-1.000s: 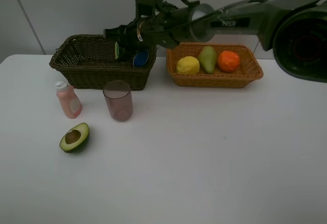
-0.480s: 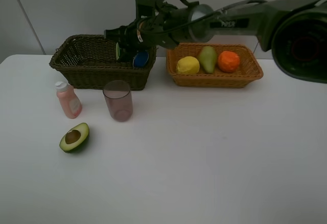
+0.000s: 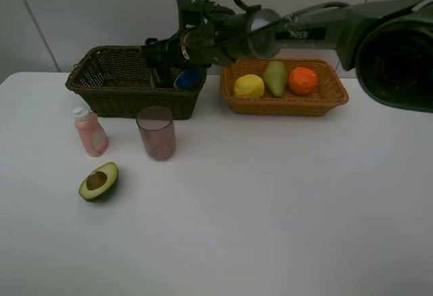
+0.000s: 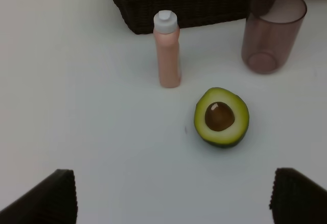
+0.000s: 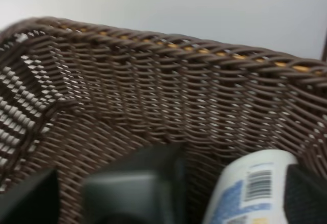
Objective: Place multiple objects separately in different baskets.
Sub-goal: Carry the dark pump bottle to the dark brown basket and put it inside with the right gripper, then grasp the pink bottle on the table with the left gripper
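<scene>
My right jaws stand wide inside the dark basket [image 3: 128, 101], the white bottle [image 5: 250, 188] unclamped between them beside the black bottle [image 5: 135, 191]. My left jaws, also wide and empty, hang over the surface [image 3: 270, 208], where the avocado half [image 4: 221, 116], pink bottle [image 4: 167, 50] and cup [image 4: 271, 32] stand near that basket. Lemon [image 3: 248, 86], pear [image 3: 275, 78] and orange [image 3: 302, 80] sit in the tan basket [image 3: 284, 105].

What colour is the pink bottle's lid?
White lid on the pink bottle; clearest in the left wrist view.

baskets [image 3: 115, 103] [image 3: 284, 105] 2 | fruits [image 3: 248, 86] [image 3: 275, 78] [image 3: 302, 80] [image 3: 99, 181] 4 | cups [image 3: 156, 132] 1 | bottles [image 3: 90, 132] [image 3: 187, 78] 2, possibly a third
</scene>
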Robot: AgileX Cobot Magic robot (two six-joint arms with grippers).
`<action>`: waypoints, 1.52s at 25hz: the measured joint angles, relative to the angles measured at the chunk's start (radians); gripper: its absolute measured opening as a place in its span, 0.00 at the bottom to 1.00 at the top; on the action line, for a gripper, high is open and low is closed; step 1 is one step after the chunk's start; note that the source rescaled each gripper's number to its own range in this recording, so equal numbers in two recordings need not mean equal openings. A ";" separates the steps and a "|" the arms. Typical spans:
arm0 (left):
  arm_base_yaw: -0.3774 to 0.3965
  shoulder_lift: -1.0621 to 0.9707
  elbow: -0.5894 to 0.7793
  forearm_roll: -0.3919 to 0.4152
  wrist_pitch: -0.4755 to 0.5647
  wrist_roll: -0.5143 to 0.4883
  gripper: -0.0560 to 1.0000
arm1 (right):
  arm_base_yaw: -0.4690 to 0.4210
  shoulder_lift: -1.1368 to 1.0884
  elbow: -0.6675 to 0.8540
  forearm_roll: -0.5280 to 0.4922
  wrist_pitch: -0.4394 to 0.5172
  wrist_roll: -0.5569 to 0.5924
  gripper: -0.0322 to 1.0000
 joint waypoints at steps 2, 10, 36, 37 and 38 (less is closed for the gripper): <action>0.000 0.000 0.000 0.000 0.000 0.000 1.00 | 0.000 0.000 0.000 -0.007 0.004 0.000 0.96; 0.000 0.000 0.000 0.000 0.000 0.000 1.00 | 0.000 -0.001 0.000 -0.007 0.008 0.000 1.00; 0.000 0.000 0.000 0.001 0.000 0.000 1.00 | 0.025 -0.280 0.006 0.180 0.435 -0.319 1.00; 0.000 0.000 0.000 0.001 0.000 0.000 1.00 | 0.025 -0.296 0.018 0.183 0.462 -0.323 1.00; 0.000 0.000 0.000 0.001 0.000 0.000 1.00 | 0.025 -0.318 0.037 0.186 0.481 -0.325 1.00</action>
